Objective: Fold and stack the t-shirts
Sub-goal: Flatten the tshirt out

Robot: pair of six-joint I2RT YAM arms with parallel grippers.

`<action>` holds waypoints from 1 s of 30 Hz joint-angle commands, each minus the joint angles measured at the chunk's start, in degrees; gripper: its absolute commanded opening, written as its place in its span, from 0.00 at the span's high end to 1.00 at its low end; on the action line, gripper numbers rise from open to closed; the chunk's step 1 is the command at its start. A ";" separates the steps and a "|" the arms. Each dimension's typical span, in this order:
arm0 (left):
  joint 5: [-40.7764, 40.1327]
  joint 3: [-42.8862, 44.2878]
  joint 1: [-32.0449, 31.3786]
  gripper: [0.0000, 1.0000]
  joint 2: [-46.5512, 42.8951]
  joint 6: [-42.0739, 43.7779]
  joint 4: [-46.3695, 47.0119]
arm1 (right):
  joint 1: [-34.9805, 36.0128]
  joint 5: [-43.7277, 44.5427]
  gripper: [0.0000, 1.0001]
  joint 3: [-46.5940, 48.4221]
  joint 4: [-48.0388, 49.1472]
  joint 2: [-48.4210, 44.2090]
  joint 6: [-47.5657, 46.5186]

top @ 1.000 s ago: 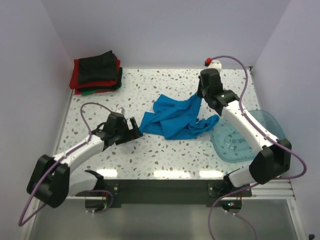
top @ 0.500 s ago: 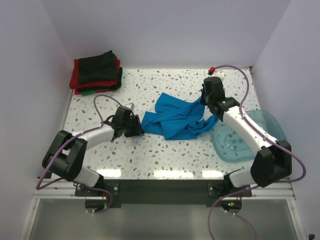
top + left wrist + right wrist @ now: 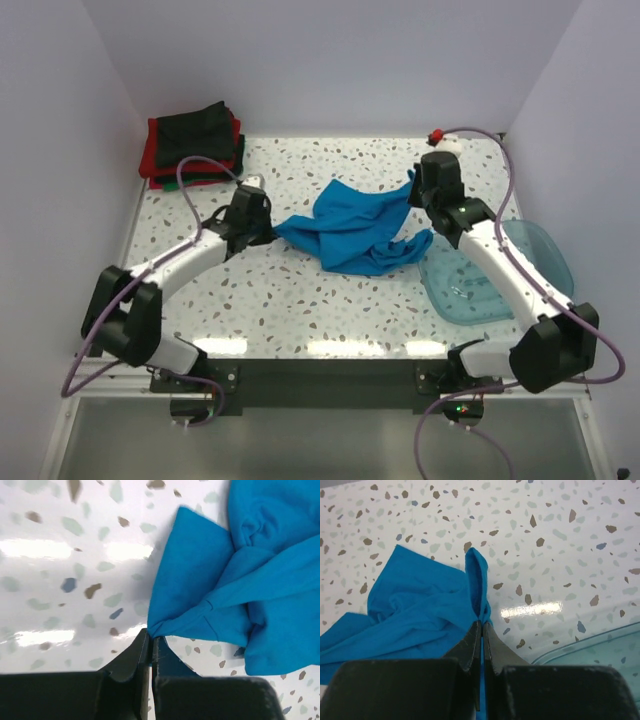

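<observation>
- Speckled desk (image 3: 300, 300): both arms reach in from the near edge.
- Blue t-shirt (image 3: 350, 228): crumpled, unfolded, mid-desk and slightly right of centre. Stretched between the two grippers, with the middle bunched in creases. Its near-right flap ends just beside the tub; whether they touch, cannot tell.
- Translucent blue-green tub (image 3: 462, 295): at the right edge, near half of the desk, partly under the right arm.
- Stack of folded t-shirts (image 3: 195, 138): far-left corner. Dark one on top, red below, and a green edge showing at the bottom. Well apart from the blue shirt.
- Right gripper (image 3: 414, 188): fingers pressed together on a raised fold at the shirt's far-right end. Wrist view shows cloth pinched between the tips (image 3: 482, 624).
- Left gripper (image 3: 268, 228): jaws closed on the shirt's left corner, a little above the desk surface. Wrist view shows the corner nipped at the tips (image 3: 150, 636).
</observation>
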 commanded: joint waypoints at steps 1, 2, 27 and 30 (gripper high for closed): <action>-12.33 6.89 -0.06 1.00 -12.31 2.36 -6.52 | -0.34 -1.11 1.00 4.96 -1.85 -5.73 -1.70; -17.23 8.49 -0.06 1.00 -14.42 2.88 -8.27 | -0.25 -1.28 1.00 5.93 -3.68 -6.87 -1.62; -20.11 60.79 0.91 1.00 -43.61 10.88 -31.85 | -0.25 -35.12 1.00 35.65 -18.37 -30.87 5.94; -16.94 62.55 3.44 1.00 -43.54 11.23 -32.19 | -0.25 -36.44 1.00 35.65 -18.20 -31.57 6.73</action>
